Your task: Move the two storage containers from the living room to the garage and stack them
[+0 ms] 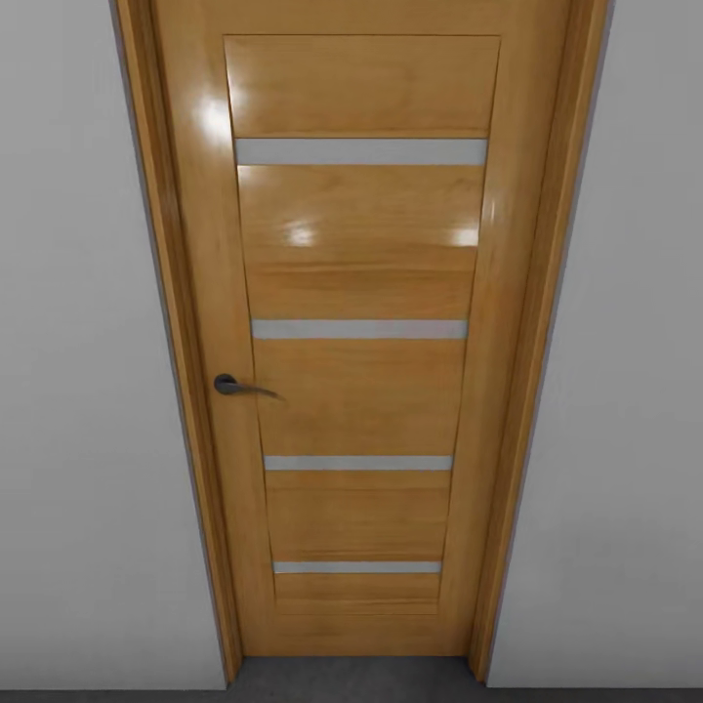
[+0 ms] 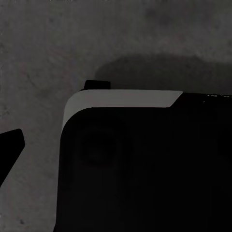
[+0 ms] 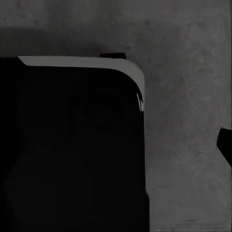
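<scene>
Facing: a closed wood-plank door [image 1: 359, 342] filled the head view, square ahead.
Door: four pale horizontal strips crossed its panels; a dark lever handle [image 1: 237, 387] sat on its left side.
Walls: plain pale grey wall [image 1: 78, 391] flanked the frame on both sides.
Floor: dark grey mottled concrete floor [image 2: 43, 53] lay beneath the robot's black base [image 2: 145, 169].
Pincers: whether they were released or clenched could not be told.
Containers: their place could not be told.
</scene>
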